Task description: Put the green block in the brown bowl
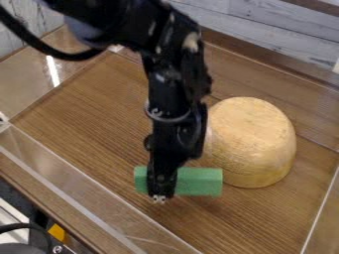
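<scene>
Gripping the green block [189,180] with closed jaws, the gripper [159,190] is pointing straight down over the wooden table [79,119] — the block is sitting just at the brown bowl's [252,139] seven o'clock edge — no readable writing is showing anywhere.

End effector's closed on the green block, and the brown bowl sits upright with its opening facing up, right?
Not quite. The camera view shows the brown bowl lying dome-up, its opening facing down against the table. The rest holds: the end effector is closed on the green block.
</scene>
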{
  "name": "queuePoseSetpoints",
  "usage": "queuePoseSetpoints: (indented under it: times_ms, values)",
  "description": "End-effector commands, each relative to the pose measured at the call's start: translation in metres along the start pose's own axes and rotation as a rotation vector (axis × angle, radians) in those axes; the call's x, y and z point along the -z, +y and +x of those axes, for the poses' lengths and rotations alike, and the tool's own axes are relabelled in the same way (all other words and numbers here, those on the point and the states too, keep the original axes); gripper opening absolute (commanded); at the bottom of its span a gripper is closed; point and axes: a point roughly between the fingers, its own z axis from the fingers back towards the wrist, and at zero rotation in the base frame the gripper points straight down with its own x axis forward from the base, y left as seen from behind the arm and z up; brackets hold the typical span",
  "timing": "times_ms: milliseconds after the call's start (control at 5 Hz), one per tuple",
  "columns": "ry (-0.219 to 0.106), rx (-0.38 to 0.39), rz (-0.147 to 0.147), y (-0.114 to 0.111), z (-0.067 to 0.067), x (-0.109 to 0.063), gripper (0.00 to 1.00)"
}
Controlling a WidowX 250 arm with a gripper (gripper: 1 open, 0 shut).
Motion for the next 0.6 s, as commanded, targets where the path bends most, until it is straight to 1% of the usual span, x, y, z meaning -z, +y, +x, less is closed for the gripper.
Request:
queuePoseSetpoints:
  times_ms: [0, 200, 400]
  values:
    - [-0.048, -0.089, 0.037, -0.001, 0.011, -0.031, 0.0]
    - [-0.063, -0.192, 0.041, -0.007, 0.022, -0.042, 0.0]
    - [-0.074, -0.271, 0.049, -0.002, 0.03, -0.038, 0.0]
